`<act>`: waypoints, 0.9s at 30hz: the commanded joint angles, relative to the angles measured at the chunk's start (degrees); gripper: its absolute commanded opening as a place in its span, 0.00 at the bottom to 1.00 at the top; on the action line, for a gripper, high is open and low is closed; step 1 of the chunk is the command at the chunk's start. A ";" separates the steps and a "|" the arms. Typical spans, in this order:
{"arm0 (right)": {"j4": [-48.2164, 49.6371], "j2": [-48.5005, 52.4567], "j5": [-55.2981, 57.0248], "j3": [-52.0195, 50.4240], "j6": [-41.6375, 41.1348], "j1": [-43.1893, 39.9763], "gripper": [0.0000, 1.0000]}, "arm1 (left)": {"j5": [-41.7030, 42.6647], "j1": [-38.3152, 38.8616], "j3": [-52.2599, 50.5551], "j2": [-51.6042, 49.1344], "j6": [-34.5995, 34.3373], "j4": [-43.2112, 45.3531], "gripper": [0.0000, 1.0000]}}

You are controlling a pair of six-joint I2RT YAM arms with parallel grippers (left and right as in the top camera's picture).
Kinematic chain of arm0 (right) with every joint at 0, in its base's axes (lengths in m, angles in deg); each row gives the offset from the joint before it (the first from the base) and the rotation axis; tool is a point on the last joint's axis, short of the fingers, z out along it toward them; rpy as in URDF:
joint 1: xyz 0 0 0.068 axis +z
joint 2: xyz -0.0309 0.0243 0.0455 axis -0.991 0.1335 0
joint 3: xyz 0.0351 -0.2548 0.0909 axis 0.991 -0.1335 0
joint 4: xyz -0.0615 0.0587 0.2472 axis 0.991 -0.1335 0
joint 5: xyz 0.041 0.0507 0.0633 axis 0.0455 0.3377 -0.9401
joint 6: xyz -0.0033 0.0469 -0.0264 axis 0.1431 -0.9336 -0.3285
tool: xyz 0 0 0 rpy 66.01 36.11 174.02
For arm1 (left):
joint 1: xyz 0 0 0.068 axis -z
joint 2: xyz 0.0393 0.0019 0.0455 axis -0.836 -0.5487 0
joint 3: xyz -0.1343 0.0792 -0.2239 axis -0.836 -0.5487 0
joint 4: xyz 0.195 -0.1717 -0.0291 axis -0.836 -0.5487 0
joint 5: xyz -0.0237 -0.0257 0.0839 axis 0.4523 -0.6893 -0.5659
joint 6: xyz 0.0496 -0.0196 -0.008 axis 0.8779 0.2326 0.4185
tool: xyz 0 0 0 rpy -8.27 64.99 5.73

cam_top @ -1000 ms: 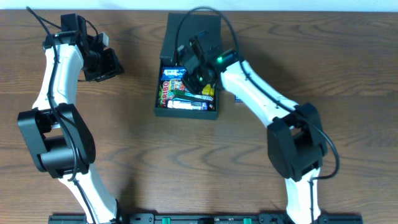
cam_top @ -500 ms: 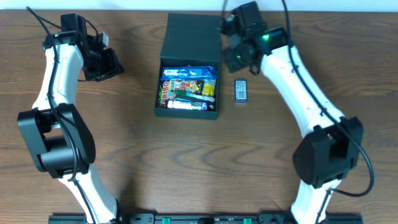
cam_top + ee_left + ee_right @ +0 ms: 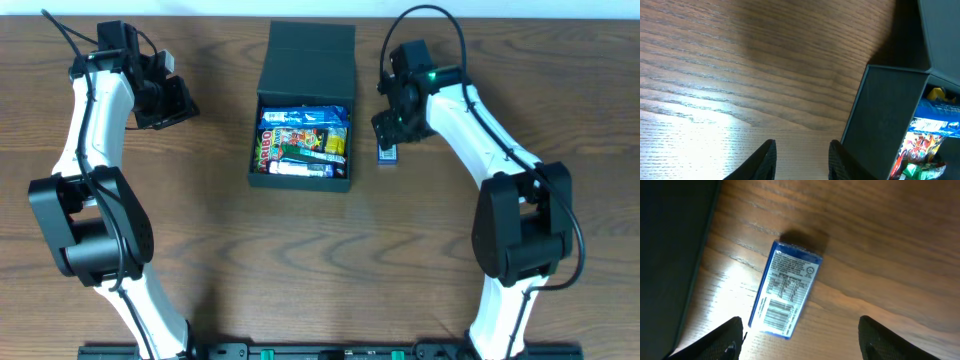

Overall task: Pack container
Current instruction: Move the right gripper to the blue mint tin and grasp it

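Container of matte black cardboard (image 3: 307, 62), nearly full; empty right hand (image 3: 802, 337), wide open over the skewed small blue packet (image 3: 786, 290), could knock it aside; left hand (image 3: 802, 160) part-open, empty.

A brown wood-grain table (image 3: 300, 260) fills the view. A small blue rectangular packet (image 3: 785, 292) with a white printed label and barcode lies flat on it, label up.

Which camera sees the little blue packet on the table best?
The right wrist view: the blue packet is big there, label and barcode clear. Overhead shows it tiny, beside the container. The left wrist view misses it.
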 commanded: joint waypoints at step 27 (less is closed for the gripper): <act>10.16 2.97 -4.92 -7.74 0.72 0.13 0.65 | 0.02 -0.07 1.31 -0.70 -0.42 -0.31 0.36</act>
